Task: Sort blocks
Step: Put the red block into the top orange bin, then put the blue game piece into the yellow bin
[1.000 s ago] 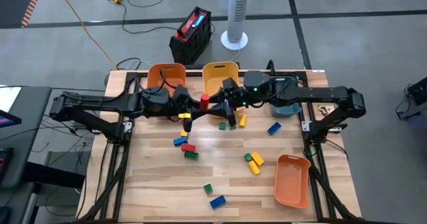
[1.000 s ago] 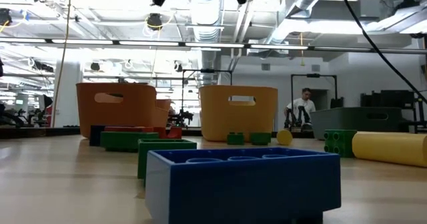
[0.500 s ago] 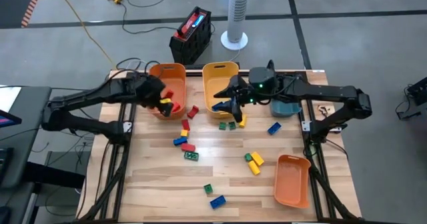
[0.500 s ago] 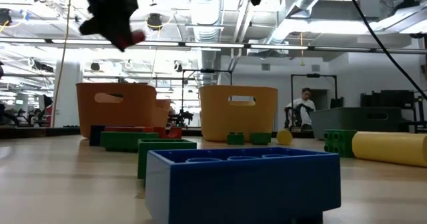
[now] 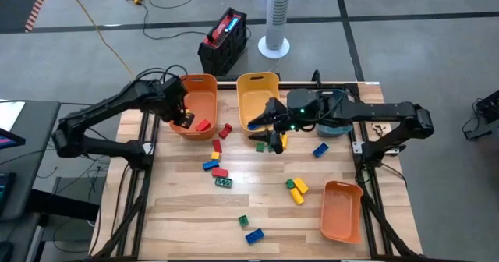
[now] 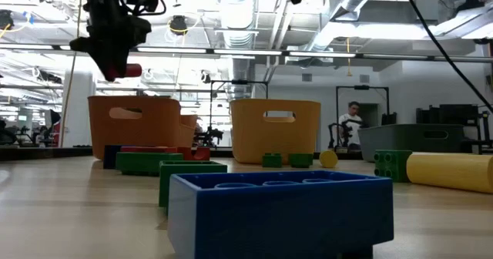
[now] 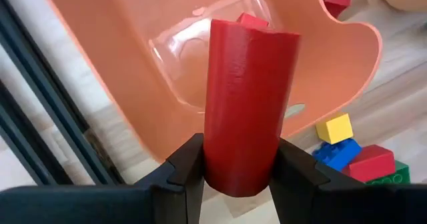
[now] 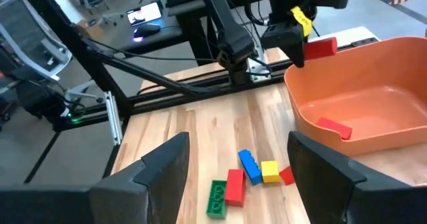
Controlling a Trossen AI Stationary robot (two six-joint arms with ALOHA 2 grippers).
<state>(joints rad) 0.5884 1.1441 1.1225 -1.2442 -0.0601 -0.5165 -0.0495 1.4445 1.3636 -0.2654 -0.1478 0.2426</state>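
Low view: right tool cropped out

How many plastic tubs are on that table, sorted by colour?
orange tubs: 2
yellow tub: 1
teal tub: 1
Total: 4
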